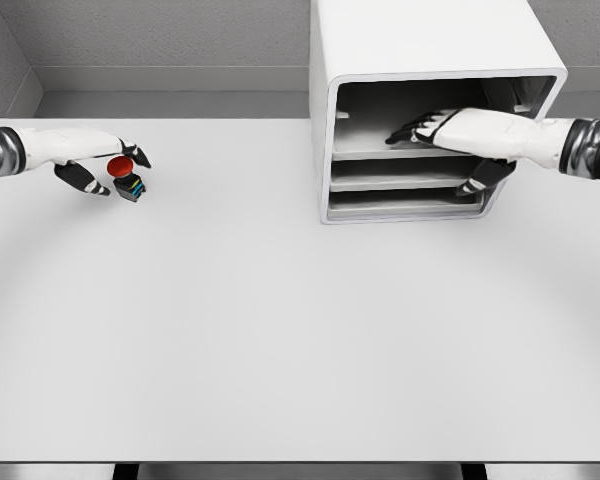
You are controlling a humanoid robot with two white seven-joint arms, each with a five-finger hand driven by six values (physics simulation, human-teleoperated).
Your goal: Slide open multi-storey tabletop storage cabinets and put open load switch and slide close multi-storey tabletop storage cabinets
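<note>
- While the left hand [108, 170] hovers over the desk [280, 340] at far left, its fingers are open around the load switch [128, 178], a red-capped black block.
- Well apart to the right stands the white storage cabinet [430, 60].
- Right hand [450, 130] reaches into its top compartment, fingers stretched flat, thumb below, holding nothing.

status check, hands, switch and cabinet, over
Left hand open around red-capped switch, far left of table. Right hand open, fingers inside cabinet top bay. Nothing between switch and cabinet.
</note>
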